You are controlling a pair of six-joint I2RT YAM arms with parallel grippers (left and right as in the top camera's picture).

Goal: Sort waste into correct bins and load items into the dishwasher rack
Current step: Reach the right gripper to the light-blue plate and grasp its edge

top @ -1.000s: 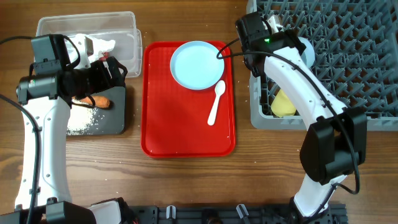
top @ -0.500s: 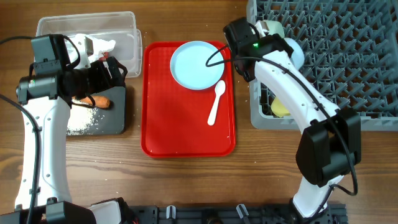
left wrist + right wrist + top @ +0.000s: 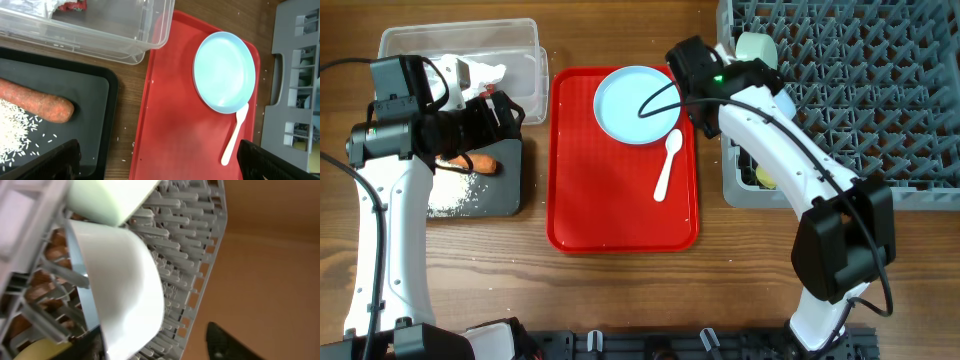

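The pale blue plate (image 3: 633, 104) and white spoon (image 3: 668, 165) lie on the red serving tray (image 3: 620, 215). A mint bowl (image 3: 757, 47), a pale blue bowl (image 3: 788, 98) and the yellow cup (image 3: 767, 178) sit in the grey rack (image 3: 880, 90). My right gripper (image 3: 688, 68) hovers over the rack, open and holding nothing; its view shows the bowls (image 3: 125, 280) among the pegs. The left gripper (image 3: 500, 112) is wide open above the black tray (image 3: 508, 195), which holds the carrot (image 3: 470, 162) and rice (image 3: 450, 195). The napkin (image 3: 480, 75) lies in the clear tub (image 3: 525, 45).
In the left wrist view the plate (image 3: 224, 71), spoon (image 3: 235, 135), carrot (image 3: 35, 102) and the tub's wall (image 3: 115, 35) all show below the fingers. The rack's grey front wall (image 3: 740, 190) stands just right of the red tray. Bare wood lies in front.
My right gripper has moved a little left over the rack while opening, leaving the pale bowl in the rack. The left arm has not moved.
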